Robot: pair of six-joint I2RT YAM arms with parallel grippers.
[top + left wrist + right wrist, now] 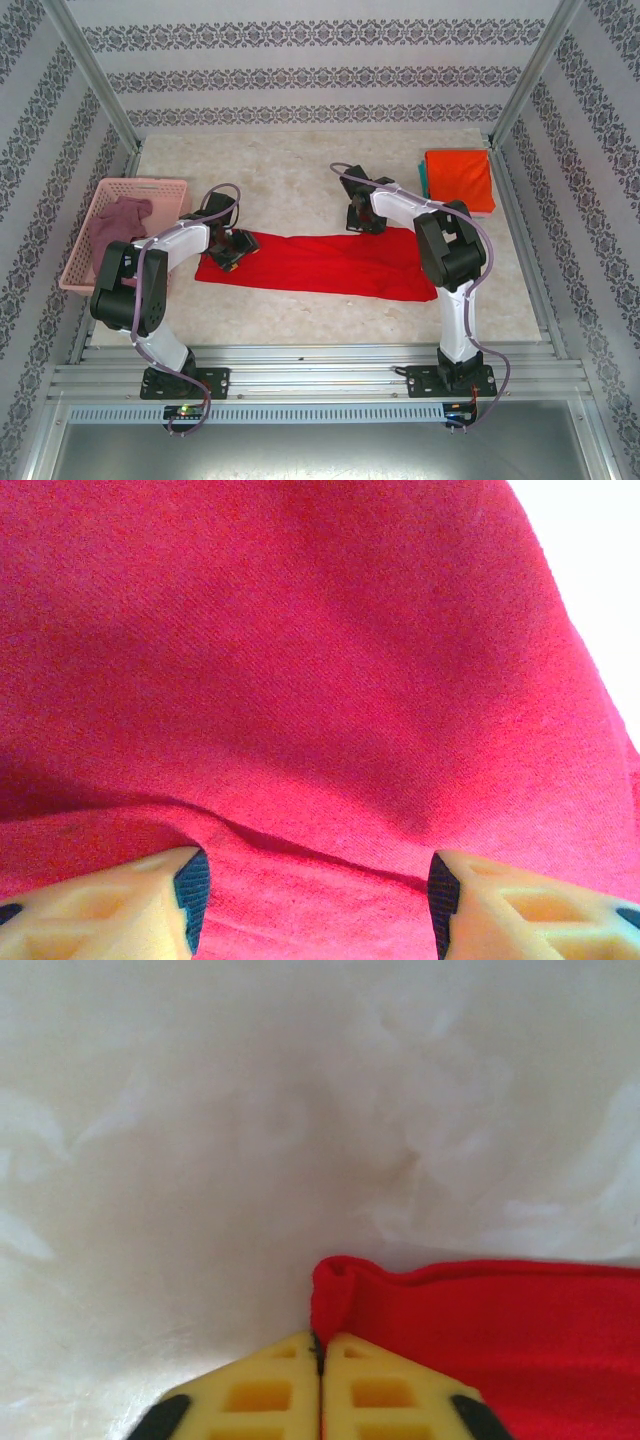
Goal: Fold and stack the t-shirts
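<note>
Patterned wallpaper [300, 60] closes off three sides, and a metal frame [90, 70] stands at the corners of the pale marbled worktop [300, 170]. We see the red t-shirt [320, 262] lying flat as a long band across the middle of it. Its left end is in view near the left claw [225, 252]. From the left wrist that claw [315, 890] stands spread close over the red cloth, with a crease running between its fingers, and we cannot tell whether the pads touch. The right claw [362, 222] sits at the shirt's far edge. From its own wrist the claw [320, 1345] is pressed together right at a curled red hem, though we cannot make out whether any cloth is caught. At the far right corner an orange t-shirt [460, 178] lies folded on a teal t-shirt [423, 175], of which just a sliver along the left edge shows. A mauve t-shirt [122, 218] lies crumpled in the pink basket [140, 184] at the left, its near end cut off by the left arm [130, 290].
</note>
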